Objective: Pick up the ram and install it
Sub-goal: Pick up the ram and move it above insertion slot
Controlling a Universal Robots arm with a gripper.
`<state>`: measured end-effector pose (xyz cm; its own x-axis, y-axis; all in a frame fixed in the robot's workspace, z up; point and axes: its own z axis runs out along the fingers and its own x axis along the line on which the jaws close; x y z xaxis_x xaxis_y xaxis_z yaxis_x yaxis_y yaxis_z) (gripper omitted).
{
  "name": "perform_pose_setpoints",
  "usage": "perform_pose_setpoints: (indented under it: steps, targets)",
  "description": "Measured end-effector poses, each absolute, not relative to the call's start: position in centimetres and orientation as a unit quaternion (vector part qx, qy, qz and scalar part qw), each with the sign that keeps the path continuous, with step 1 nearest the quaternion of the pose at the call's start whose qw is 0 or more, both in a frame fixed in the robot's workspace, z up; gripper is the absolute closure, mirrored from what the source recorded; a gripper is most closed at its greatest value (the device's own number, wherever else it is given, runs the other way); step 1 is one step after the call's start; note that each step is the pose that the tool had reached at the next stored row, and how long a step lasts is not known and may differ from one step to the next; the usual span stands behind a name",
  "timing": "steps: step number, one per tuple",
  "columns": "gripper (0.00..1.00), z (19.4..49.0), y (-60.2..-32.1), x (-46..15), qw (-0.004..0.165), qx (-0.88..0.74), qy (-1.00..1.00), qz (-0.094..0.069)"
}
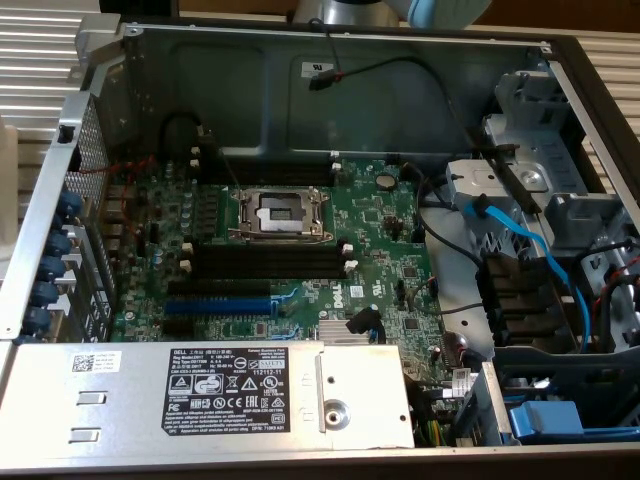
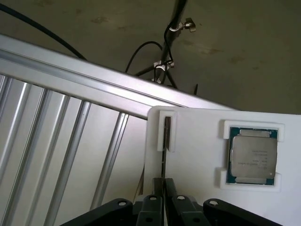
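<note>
Pick-up step: the end effector (image 2: 163, 190) pinches the ram (image 2: 163, 162), which stands on edge in the slot of the white holder (image 2: 197, 141), beside a processor (image 2: 254, 157). Freeing it likely calls for a straight, untwisted pull.

Ram (image 2: 166, 134) in the tray (image 2: 197, 141) slot, processor (image 2: 253, 157) in a recess alongside

Jaws nearly together; slim gap
</note>
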<state>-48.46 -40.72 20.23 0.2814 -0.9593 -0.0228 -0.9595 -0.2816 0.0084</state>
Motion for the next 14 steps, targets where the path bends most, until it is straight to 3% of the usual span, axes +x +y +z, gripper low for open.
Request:
perform_pose_setpoints:
  steps: [14]
  targets:
    - [0.88, 20.23, -40.7, -48.46, 0.004, -0.8, 0.599, 0.012]
